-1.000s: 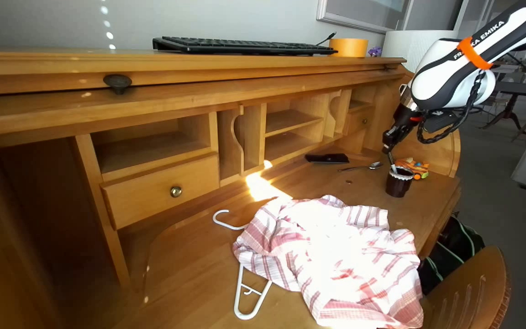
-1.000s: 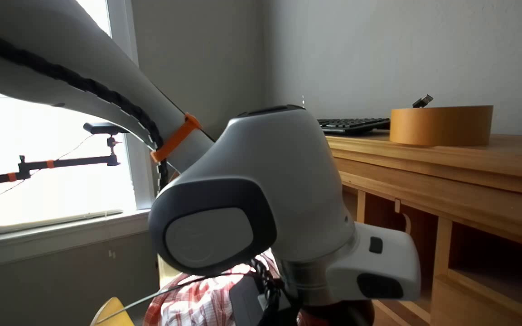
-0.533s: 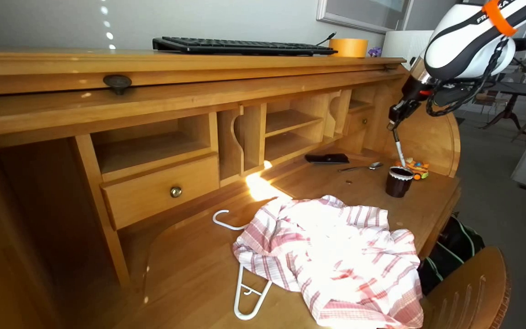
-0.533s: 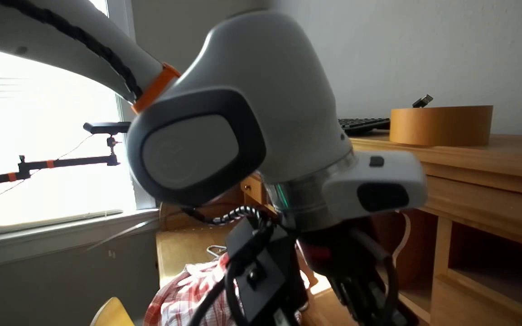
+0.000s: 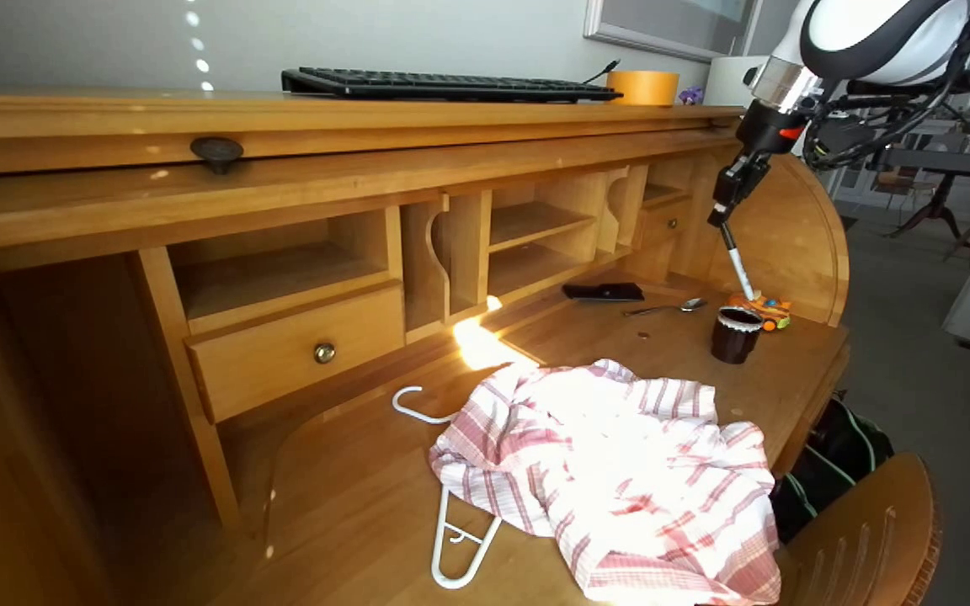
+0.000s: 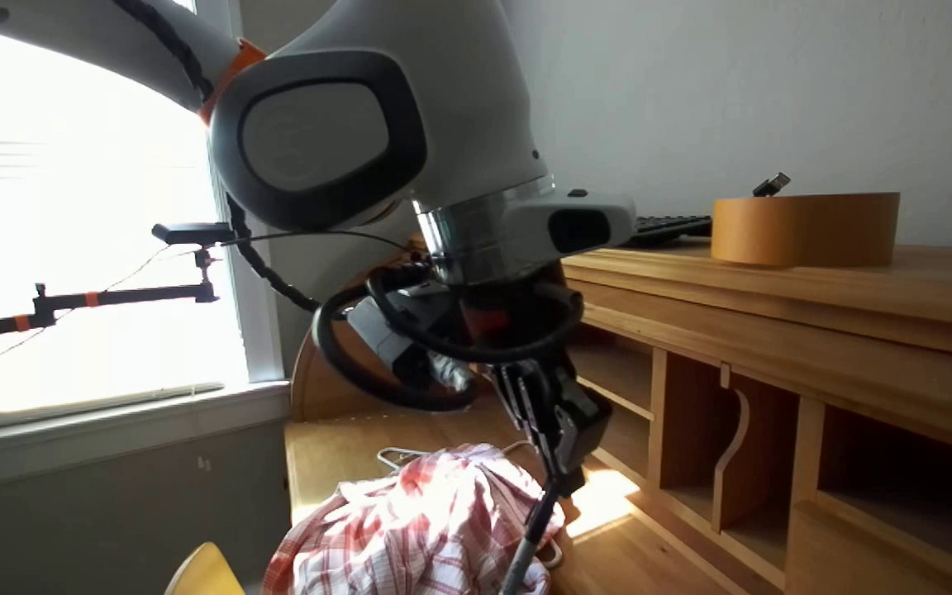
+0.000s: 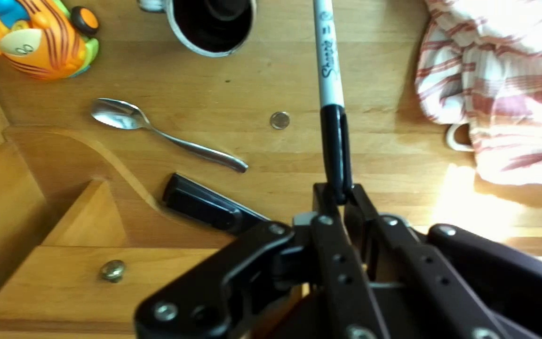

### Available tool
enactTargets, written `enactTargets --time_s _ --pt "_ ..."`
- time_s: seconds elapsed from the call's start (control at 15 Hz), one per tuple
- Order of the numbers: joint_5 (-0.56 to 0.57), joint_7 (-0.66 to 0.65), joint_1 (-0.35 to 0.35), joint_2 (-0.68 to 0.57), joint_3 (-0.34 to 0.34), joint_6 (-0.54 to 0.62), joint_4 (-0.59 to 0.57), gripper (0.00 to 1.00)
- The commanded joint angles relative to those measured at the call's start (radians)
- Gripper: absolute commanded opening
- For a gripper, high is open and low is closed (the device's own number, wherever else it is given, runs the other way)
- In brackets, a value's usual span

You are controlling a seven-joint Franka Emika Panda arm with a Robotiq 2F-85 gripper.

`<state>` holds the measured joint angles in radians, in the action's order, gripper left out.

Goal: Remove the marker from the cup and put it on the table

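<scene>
My gripper (image 5: pixel 719 217) is shut on the black-capped end of a grey-white marker (image 5: pixel 738 268). In the wrist view, the fingertips (image 7: pixel 339 195) pinch the cap, and the marker (image 7: pixel 330 70) runs out past the top edge. The marker hangs tilted, its free end above the cup's rim in an exterior view. It also shows in an exterior view (image 6: pixel 525 545), cut off below. The dark brown cup (image 5: pixel 736 339) with a pale rim stands upright on the wooden desk (image 5: pixel 350 480). In the wrist view the cup (image 7: pixel 212 35) lies left of the marker.
An orange toy car (image 7: pixel 47 42), a spoon (image 7: pixel 120 115), a coin (image 7: pixel 280 120) and a flat black object (image 7: pixel 205 202) lie near the cup. A striped cloth (image 5: pixel 603 471) with a white hanger (image 5: pixel 443 555) covers the desk's front. Cubbyholes (image 5: pixel 535 227) rise behind.
The gripper has risen from the cup, lifting the marker out of it. The arm has also swung and changed its tilt. The cup has stayed in place.
</scene>
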<state>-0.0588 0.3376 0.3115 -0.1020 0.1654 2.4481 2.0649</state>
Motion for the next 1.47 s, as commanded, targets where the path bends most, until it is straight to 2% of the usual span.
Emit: enactTargets --time_s 0.0,0.07,0.33,0.67,0.87,1.07,1.4 --pt "0.04 0.072 -0.057 0.051 -0.011 0.029 0.134 0.03" --pt "0.047 0.093 -0.07 0.051 -0.017 0.03 0.156 0.03" --pt "0.188 0.103 -0.118 0.019 -0.028 0.1 0.247 0.03" --pt "0.53 0.024 -0.15 -0.041 0.0 0.212 0.326 0.03" --pt "0.673 -0.032 -0.151 -0.093 0.026 0.279 0.342 0.03" --pt "0.726 -0.064 -0.152 -0.141 0.04 0.332 0.344 0.03" --pt "0.654 -0.092 -0.145 -0.197 0.026 0.404 0.349 0.03"
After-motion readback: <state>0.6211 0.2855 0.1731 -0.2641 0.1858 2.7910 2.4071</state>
